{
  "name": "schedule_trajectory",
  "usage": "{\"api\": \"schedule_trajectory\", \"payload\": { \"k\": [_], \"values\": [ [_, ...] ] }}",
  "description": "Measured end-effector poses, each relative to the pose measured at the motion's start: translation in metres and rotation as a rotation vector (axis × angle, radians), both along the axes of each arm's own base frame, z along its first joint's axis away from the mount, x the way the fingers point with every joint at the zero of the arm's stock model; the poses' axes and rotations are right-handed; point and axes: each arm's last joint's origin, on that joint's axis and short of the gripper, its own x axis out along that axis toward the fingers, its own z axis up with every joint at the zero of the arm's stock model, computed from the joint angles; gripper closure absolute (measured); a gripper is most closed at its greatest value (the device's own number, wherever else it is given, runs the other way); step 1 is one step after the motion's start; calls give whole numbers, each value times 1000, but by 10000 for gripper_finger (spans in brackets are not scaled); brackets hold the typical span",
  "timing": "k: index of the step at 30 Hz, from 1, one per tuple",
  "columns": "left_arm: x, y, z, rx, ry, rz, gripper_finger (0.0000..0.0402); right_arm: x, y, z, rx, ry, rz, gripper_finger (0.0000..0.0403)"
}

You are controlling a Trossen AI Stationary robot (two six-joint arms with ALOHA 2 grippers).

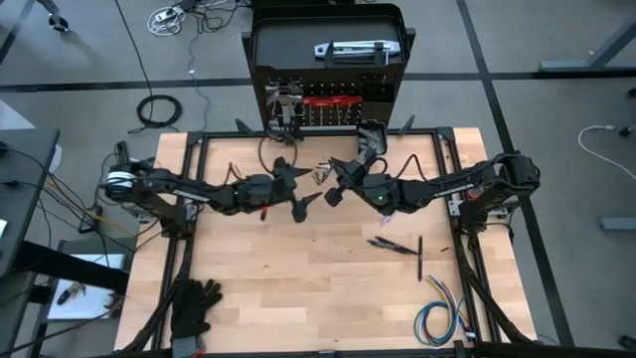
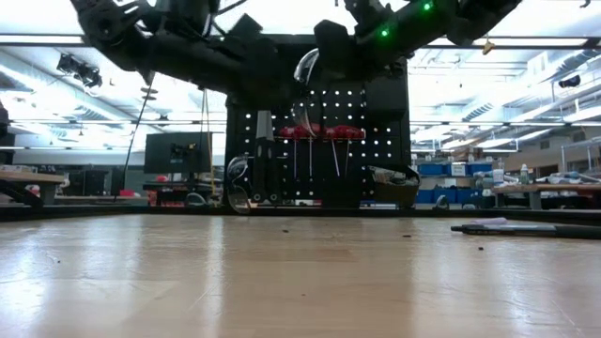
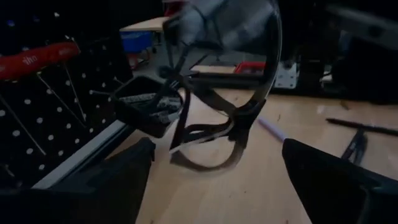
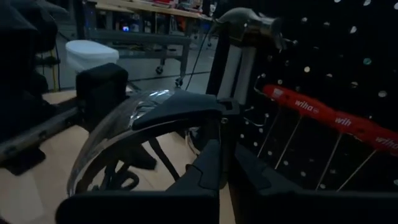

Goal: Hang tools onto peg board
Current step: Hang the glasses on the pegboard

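My right gripper (image 1: 336,183) is shut on a pair of clear safety glasses with a black frame (image 4: 143,118), high above the table's middle and in front of the peg board (image 1: 328,99). The glasses also show in the low view (image 2: 306,73). My left gripper (image 1: 298,185) is open and faces them from the left; in the left wrist view its fingers (image 3: 124,177) stand wide on either side of the glasses (image 3: 224,118), apart from them. Red-handled tools (image 4: 336,118) and a hammer (image 4: 249,28) hang on the board. My right gripper pinches a black part of the glasses' frame (image 4: 221,140) between its two fingers, beside the lens. The fingers come about level from the table's right. The glasses are lifted clear of the table, the lens standing out ahead of the fingers.
The board's small black bin (image 3: 149,106) holds grey pieces. A silver tool (image 1: 348,50) lies on top of the board. Dark pliers (image 1: 393,244) and a thin black rod (image 1: 419,257) lie on the table's right, coloured wires (image 1: 437,318) near right, black gloves (image 1: 194,308) near left.
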Motion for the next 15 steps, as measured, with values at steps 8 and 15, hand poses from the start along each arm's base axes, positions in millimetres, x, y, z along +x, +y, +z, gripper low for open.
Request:
{"api": "schedule_trajectory", "payload": {
  "k": [8, 15],
  "values": [
    [22, 0, 5, 38, -18, 80, 45, 0, 1, -2, 35, -4, 12, 368],
    [24, 2, 1, 56, -11, 142, 65, 1, 5, -3, 86, -36, 67, 379]
  ]
}}
